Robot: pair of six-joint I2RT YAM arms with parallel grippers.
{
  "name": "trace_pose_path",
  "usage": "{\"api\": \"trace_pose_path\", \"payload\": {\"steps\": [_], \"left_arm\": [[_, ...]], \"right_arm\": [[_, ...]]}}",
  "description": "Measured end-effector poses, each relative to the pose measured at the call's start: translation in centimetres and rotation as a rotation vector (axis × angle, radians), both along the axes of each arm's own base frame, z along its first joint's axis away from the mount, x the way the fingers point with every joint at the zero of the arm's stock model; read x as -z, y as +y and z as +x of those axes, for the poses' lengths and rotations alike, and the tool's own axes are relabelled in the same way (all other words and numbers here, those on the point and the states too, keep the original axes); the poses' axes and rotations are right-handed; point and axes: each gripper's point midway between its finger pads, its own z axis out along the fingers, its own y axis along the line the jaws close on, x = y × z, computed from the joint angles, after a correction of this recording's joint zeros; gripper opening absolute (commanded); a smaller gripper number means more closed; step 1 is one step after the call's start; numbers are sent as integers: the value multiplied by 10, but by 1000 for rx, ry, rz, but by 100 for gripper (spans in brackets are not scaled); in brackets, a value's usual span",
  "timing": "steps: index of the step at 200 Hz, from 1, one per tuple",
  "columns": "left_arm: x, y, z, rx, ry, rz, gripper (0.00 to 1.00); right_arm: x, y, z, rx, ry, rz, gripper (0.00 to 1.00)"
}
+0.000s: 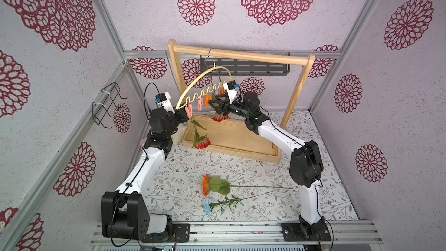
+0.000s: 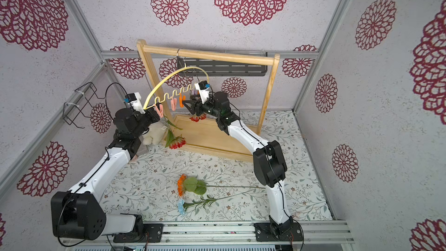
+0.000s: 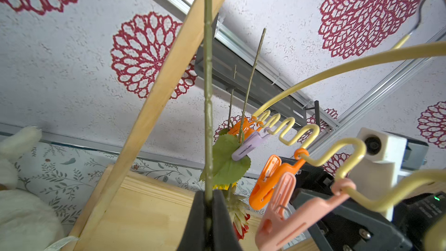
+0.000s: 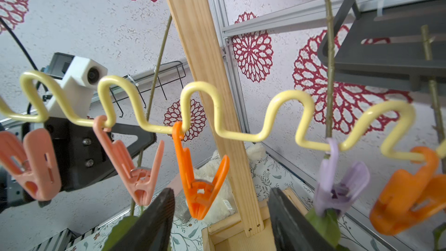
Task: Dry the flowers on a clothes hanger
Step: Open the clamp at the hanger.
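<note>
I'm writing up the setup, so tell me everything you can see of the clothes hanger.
The clothes hanger is pale yellow coated-looking wire: a smooth arc over a wavy lower bar. Its metal hook sits over the wooden rack's top rod, and it hangs slanted, lower end near the left arm. Five plastic pins dangle from the waves: two pink, an orange, a lilac, another orange. The last two appear to grip flower stems. The open right pincer flanks the middle orange pin.

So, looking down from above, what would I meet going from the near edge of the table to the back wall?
Small light blue flower → orange flower with broad green leaves → red flower hanging head-down → second red flower head, hung higher → dark slotted shelf on the back wall.
</note>
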Motion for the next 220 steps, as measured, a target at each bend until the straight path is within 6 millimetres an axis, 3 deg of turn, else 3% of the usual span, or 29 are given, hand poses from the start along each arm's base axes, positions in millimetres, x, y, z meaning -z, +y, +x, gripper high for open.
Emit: {"api": "trace_pose_path", "payload": {"steps": [60,113,175,220], "left_arm": [[7,-15,15,19,-25,-5,0],[7,-21,30,21,-50,-15,0],[1,-35,40,47,-81,-55,0],[-2,-43,40,65,-91,-92,0]], "right_arm": [[-5,12,9,-11,-14,18,67],[-3,18,11,-15,5,18,50],[-7,18,11,-16,11,19,56],[-8,18,11,-15,13,16,38]]}}
